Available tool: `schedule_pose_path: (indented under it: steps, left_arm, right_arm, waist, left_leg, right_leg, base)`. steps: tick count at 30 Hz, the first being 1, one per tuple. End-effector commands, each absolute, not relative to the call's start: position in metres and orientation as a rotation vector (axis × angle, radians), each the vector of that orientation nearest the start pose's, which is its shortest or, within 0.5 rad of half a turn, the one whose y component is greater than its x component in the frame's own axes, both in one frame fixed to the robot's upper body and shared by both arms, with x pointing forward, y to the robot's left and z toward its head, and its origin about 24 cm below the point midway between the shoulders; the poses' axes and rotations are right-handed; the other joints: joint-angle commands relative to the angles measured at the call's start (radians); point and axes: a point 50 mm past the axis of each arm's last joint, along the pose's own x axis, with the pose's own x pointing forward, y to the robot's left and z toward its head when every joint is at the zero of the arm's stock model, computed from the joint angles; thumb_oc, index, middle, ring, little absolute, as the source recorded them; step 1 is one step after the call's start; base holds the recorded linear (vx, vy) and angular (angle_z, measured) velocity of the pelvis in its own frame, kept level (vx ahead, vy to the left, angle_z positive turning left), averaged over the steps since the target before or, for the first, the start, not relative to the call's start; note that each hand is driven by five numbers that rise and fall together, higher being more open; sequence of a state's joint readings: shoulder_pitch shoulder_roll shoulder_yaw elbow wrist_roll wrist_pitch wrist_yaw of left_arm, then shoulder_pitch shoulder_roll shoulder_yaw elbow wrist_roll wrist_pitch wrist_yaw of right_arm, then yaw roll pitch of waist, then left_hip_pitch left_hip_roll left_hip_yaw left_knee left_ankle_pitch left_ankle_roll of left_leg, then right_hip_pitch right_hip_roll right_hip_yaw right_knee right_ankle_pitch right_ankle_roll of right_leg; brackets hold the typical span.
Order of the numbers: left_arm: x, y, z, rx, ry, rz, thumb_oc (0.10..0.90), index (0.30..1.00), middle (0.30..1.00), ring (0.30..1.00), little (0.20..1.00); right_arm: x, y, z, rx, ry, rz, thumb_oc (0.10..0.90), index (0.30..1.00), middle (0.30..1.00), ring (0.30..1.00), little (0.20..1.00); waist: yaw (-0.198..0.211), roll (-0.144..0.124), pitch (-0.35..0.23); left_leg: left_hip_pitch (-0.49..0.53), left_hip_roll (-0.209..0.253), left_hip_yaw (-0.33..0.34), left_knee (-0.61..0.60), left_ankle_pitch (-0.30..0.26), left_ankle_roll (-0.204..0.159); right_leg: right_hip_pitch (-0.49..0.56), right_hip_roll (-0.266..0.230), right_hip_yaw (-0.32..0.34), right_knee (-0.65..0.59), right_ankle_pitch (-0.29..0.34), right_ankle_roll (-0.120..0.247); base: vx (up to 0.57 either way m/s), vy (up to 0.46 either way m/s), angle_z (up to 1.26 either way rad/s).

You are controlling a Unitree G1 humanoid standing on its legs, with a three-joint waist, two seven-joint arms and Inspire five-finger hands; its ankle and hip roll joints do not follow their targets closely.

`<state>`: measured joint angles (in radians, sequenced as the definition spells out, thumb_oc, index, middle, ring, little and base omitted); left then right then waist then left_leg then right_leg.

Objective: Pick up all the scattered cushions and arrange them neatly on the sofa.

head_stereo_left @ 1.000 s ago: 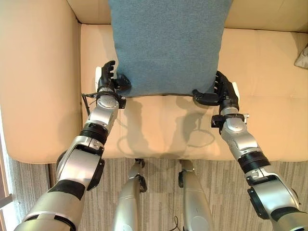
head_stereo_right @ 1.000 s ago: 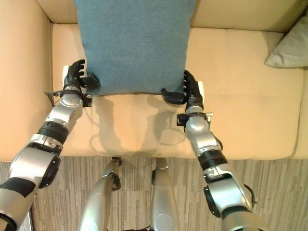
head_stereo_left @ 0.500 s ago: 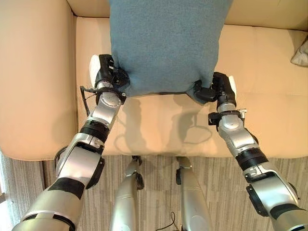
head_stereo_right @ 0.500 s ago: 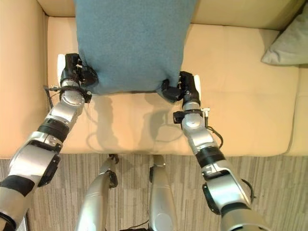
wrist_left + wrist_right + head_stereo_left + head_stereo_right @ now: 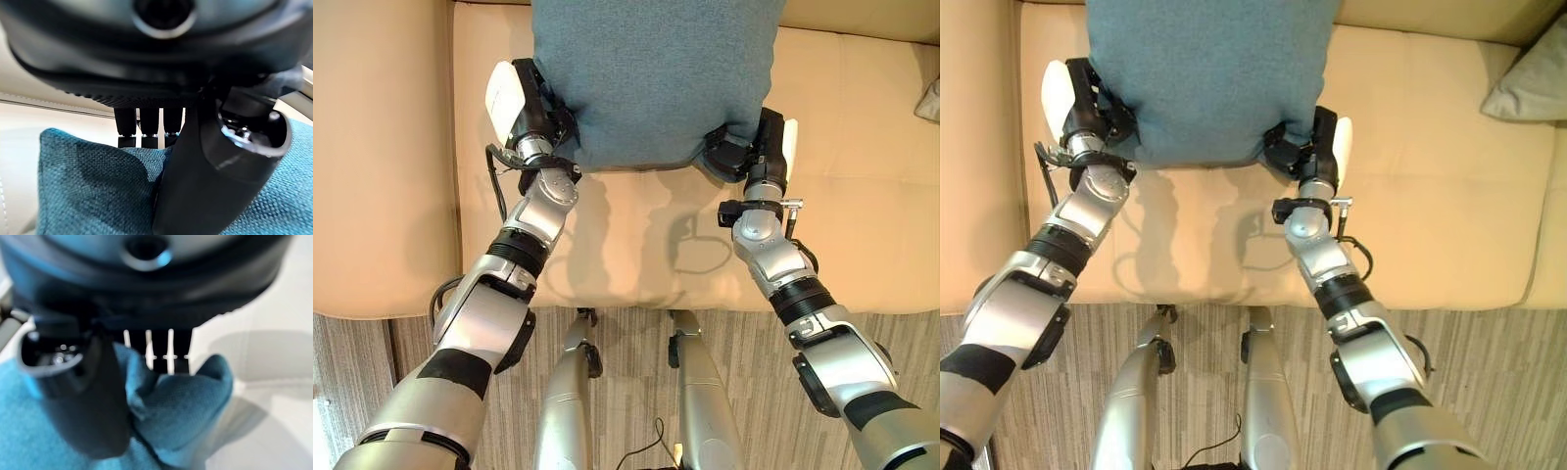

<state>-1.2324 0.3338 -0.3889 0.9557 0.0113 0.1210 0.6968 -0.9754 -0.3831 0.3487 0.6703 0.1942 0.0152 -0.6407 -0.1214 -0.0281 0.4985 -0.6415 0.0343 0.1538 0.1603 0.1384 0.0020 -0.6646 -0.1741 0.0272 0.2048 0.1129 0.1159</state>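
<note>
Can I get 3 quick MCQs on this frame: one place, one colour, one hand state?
1. Where is the teal cushion?
A. On the floor
B. Over the sofa seat, held at its two lower corners
C. On the sofa's armrest

2. What colour is the sofa?
A. Cream-beige
B. Black
C. Red

3. What are the hands doing?
A. Both open, away from the cushion
B. One hand alone grips
C. Both pinch a cushion corner

Key: 1 B, the teal cushion hangs above the sofa seat. 2 A, seat and armrest are cream-beige. 3 C, the left hand and right hand each hold a corner between thumb and fingers, as the wrist views show.
</note>
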Motion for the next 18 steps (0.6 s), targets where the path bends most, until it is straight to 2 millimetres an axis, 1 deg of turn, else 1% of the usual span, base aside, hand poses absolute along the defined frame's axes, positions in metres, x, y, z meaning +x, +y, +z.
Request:
schedule_pose_path:
  steps: [1, 3, 4, 5, 6, 7, 8, 9, 10, 11, 12, 13, 14, 15, 16, 17, 18]
  left_arm:
    - [0.367, 0.064, 0.393, 0.428, -0.99, 0.485, 0.4, 0.3, 0.3, 0.3, 0.3]
    - [0.362, 0.065, 0.399, 0.344, -1.003, 0.482, 0.4, 0.3, 0.3, 0.3, 0.3]
    - [0.361, 0.066, 0.401, 0.329, -1.007, 0.478, 0.4, 0.3, 0.3, 0.3, 0.3]
    - [0.361, 0.066, 0.401, 0.328, -1.007, 0.478, 0.4, 0.3, 0.3, 0.3, 0.3]
    - [0.362, 0.066, 0.4, 0.33, -1.003, 0.473, 0.4, 0.3, 0.3, 0.3, 0.3]
    - [0.363, 0.066, 0.397, 0.342, -0.987, 0.461, 0.4, 0.3, 0.3, 0.3, 0.3]
    - [0.372, 0.068, 0.387, 0.372, -0.918, 0.427, 0.59, 0.585, 0.585, 0.585, 0.585]
    - [0.372, 0.068, 0.386, 0.372, -0.916, 0.426, 0.8, 0.9, 0.9, 0.9, 0.9]
    - [0.375, 0.069, 0.378, 0.376, -0.88, 0.411, 0.8, 0.9, 0.9, 0.9, 0.9]
    - [0.385, 0.075, 0.359, 0.36, -0.777, 0.367, 0.8, 0.9, 0.9, 0.9, 0.9]
    - [0.385, 0.075, 0.359, 0.36, -0.776, 0.367, 0.8, 0.9, 0.9, 0.9, 0.9]
    - [0.389, 0.08, 0.35, 0.342, -0.725, 0.352, 0.8, 0.9, 0.9, 0.9, 0.9]
    - [0.397, 0.09, 0.333, 0.358, -0.633, 0.341, 0.8, 0.9, 0.9, 0.9, 0.9]
    - [0.397, 0.09, 0.333, 0.36, -0.631, 0.34, 0.8, 0.9, 0.9, 0.9, 0.9]
    - [0.399, 0.098, 0.327, 0.412, -0.597, 0.357, 0.8, 0.9, 0.9, 0.9, 0.9]
    - [0.4, 0.107, 0.324, 0.407, -0.575, 0.374, 0.8, 0.9, 0.9, 0.9, 0.9]
    - [0.4, 0.107, 0.323, 0.408, -0.573, 0.373, 0.8, 0.9, 0.9, 0.9, 0.9]
  right_arm:
    - [0.368, -0.109, 0.354, -0.231, -0.921, -0.447, 0.4, 0.3, 0.3, 0.3, 0.3]
    - [0.363, -0.11, 0.364, -0.224, -0.964, -0.479, 0.4, 0.3, 0.3, 0.3, 0.3]
    - [0.361, -0.11, 0.366, -0.214, -0.974, -0.486, 0.4, 0.3, 0.3, 0.3, 0.3]
    - [0.361, -0.111, 0.365, -0.214, -0.974, -0.487, 0.4, 0.3, 0.3, 0.3, 0.3]
    - [0.361, -0.112, 0.365, -0.213, -0.971, -0.488, 0.4, 0.3, 0.3, 0.3, 0.3]
    - [0.364, -0.115, 0.36, -0.226, -0.946, -0.489, 0.4, 0.3, 0.3, 0.3, 0.3]
    - [0.373, -0.125, 0.347, -0.305, -0.863, -0.49, 0.8, 0.9, 0.9, 0.9, 0.9]
    - [0.373, -0.125, 0.347, -0.306, -0.861, -0.489, 0.8, 0.9, 0.9, 0.9, 0.9]
    - [0.377, -0.131, 0.338, -0.321, -0.815, -0.503, 0.8, 0.9, 0.9, 0.9, 0.9]
    - [0.383, -0.148, 0.321, -0.349, -0.722, -0.533, 0.8, 0.9, 0.9, 0.9, 0.9]
    - [0.382, -0.148, 0.321, -0.349, -0.721, -0.533, 0.8, 0.9, 0.9, 0.9, 0.9]
    - [0.384, -0.159, 0.315, -0.354, -0.685, -0.571, 0.8, 0.9, 0.9, 0.9, 0.9]
    - [0.385, -0.182, 0.302, -0.391, -0.61, -0.631, 0.8, 0.9, 0.9, 0.9, 0.9]
    - [0.385, -0.183, 0.301, -0.392, -0.609, -0.631, 0.8, 0.9, 0.9, 0.9, 0.9]
    - [0.383, -0.194, 0.296, -0.393, -0.579, -0.665, 0.8, 0.9, 0.9, 0.9, 0.9]
    - [0.382, -0.202, 0.293, -0.388, -0.558, -0.688, 0.8, 0.9, 0.9, 0.9, 0.9]
    - [0.381, -0.202, 0.291, -0.389, -0.556, -0.688, 0.8, 0.9, 0.9, 0.9, 0.9]
  waist:
    - [0.02, 0.03, -0.097]
    - [0.02, 0.031, -0.101]
    - [0.019, 0.033, -0.102]
    - [0.018, 0.031, -0.095]
    - [0.018, 0.035, -0.102]
    - [0.017, 0.036, -0.104]
    - [0.015, 0.034, -0.099]
    - [0.015, 0.035, -0.099]
    - [0.016, 0.036, -0.1]
    - [0.018, 0.039, -0.101]
    - [0.019, 0.039, -0.101]
    - [0.021, 0.04, -0.101]
    - [0.024, 0.043, -0.099]
    - [0.024, 0.043, -0.1]
    - [0.026, 0.044, -0.099]
    - [0.027, 0.044, -0.095]
    - [0.027, 0.044, -0.097]
  left_leg:
    - [-0.012, -0.024, -0.064, 0.083, -0.216, -0.004]
    - [-0.016, -0.026, -0.065, 0.082, -0.216, -0.004]
    - [-0.019, -0.027, -0.065, 0.085, -0.216, -0.003]
    - [-0.03, -0.027, -0.055, 0.089, -0.194, 0.002]
    - [-0.022, -0.026, -0.065, 0.087, -0.216, -0.002]
    - [-0.021, -0.025, -0.065, 0.089, -0.218, -0.001]
    - [-0.027, -0.024, -0.054, 0.092, -0.195, 0.006]
    - [-0.026, -0.024, -0.054, 0.091, -0.195, 0.006]
    - [-0.02, -0.024, -0.054, 0.089, -0.196, 0.007]
    - [-0.011, -0.028, -0.054, 0.085, -0.198, 0.008]
    - [-0.011, -0.028, -0.054, 0.084, -0.198, 0.008]
    - [-0.011, -0.03, -0.054, 0.085, -0.198, 0.009]
    - [-0.011, -0.035, -0.056, 0.085, -0.2, 0.012]
    - [-0.01, -0.036, -0.057, 0.085, -0.2, 0.012]
    - [-0.011, -0.038, -0.058, 0.084, -0.202, 0.013]
    - [-0.013, -0.039, -0.06, 0.085, -0.204, 0.014]
    - [-0.013, -0.039, -0.06, 0.085, -0.204, 0.014]
  right_leg:
    - [0.003, 0.029, -0.053, 0.044, -0.132, -0.023]
    - [0.001, 0.03, -0.052, 0.037, -0.129, -0.021]
    - [-0.001, 0.032, -0.05, 0.036, -0.128, -0.021]
    - [-0.009, 0.028, -0.058, 0.036, -0.108, -0.027]
    - [-0.003, 0.032, -0.049, 0.037, -0.128, -0.02]
    - [0.0, 0.032, -0.048, 0.037, -0.13, -0.021]
    - [-0.002, 0.028, -0.057, 0.038, -0.11, -0.028]
    - [-0.002, 0.028, -0.057, 0.038, -0.111, -0.028]
    - [0.002, 0.027, -0.058, 0.039, -0.111, -0.029]
    - [0.011, 0.027, -0.06, 0.037, -0.112, -0.03]
    - [0.012, 0.027, -0.06, 0.036, -0.112, -0.03]
    - [0.012, 0.027, -0.061, 0.038, -0.112, -0.031]
    - [0.013, 0.026, -0.062, 0.037, -0.113, -0.032]
    - [0.013, 0.026, -0.062, 0.037, -0.113, -0.032]
    - [0.013, 0.026, -0.062, 0.037, -0.113, -0.032]
    - [0.011, 0.026, -0.062, 0.039, -0.114, -0.032]
    - [0.011, 0.026, -0.062, 0.039, -0.115, -0.032]
  base:
    - [0.02, 0.007, -0.05]
    - [0.03, 0.016, -0.05]
    - [-0.07, 0.014, -0.03]
    - [0.0, 0.0, 0.0]
    - [0.0, 0.0, 0.0]
    - [0.03, 0.006, -0.02]
    - [-0.06, -0.005, 0.0]
    - [-0.06, -0.008, 0.0]
    - [0.0, 0.0, 0.0]
    - [0.0, 0.0, 0.0]
    - [0.0, 0.0, 0.0]
    - [0.0, 0.0, 0.0]
    - [0.0, 0.0, 0.0]
    - [0.0, 0.0, 0.0]
    - [0.0, 0.0, 0.0]
    - [0.0, 0.0, 0.0]
    - [0.0, 0.0, 0.0]
